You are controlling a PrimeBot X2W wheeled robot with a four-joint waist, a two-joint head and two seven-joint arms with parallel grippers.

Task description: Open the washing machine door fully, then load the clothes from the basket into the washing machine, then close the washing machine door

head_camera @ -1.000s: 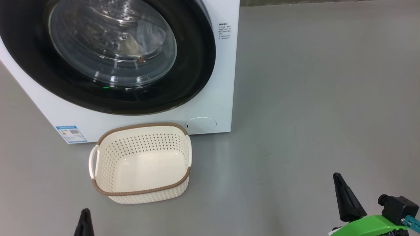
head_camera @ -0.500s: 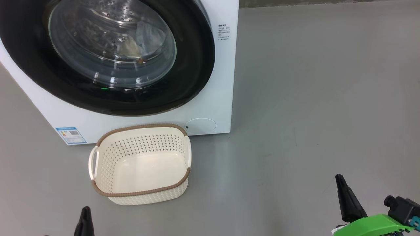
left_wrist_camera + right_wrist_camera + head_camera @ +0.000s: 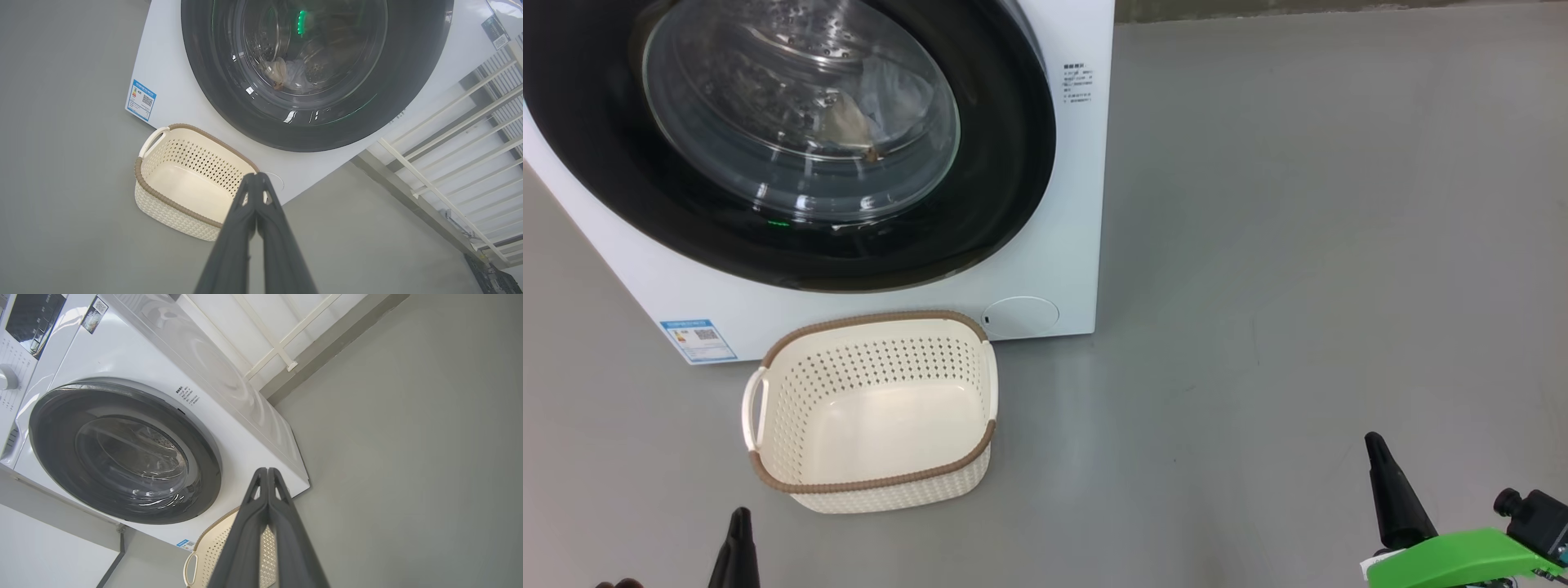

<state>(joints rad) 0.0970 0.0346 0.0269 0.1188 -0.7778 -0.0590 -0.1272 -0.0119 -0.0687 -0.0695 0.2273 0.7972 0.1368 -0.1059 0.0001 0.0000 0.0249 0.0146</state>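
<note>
Showing a white washing machine (image 3: 1078, 204) on a grey floor (image 3: 1298, 245), viewed from above, the scene is judged to lie at the very end of the task. The washing machine door (image 3: 784, 139), a glossy black ring round a bulging glass window, is seen shut flush against the white front. Through the glass, the clothes (image 3: 866, 106) are made out as a cream and pale bundle lying low in the steel drum. The basket (image 3: 874, 320) is set on the floor just in front of the machine, below the door and between the blue energy sticker (image 3: 698, 340) and the round filter cap (image 3: 1021, 314), and nothing is seen inside it. The left jaws are seen at the bottom left of the head view, near the basket but apart from it. In the left wrist view they are pressed together with nothing between them. The right jaws are seen at the bottom right, well apart from machine and basket, likewise closed tight and empty. All three steps are judged done: door opened and closed again, clothes loaded, basket emptied. No further handling is thought to be called for. At most, the latch could be checked by a light press on the black ring, with both arms held clear of the basket.
</note>
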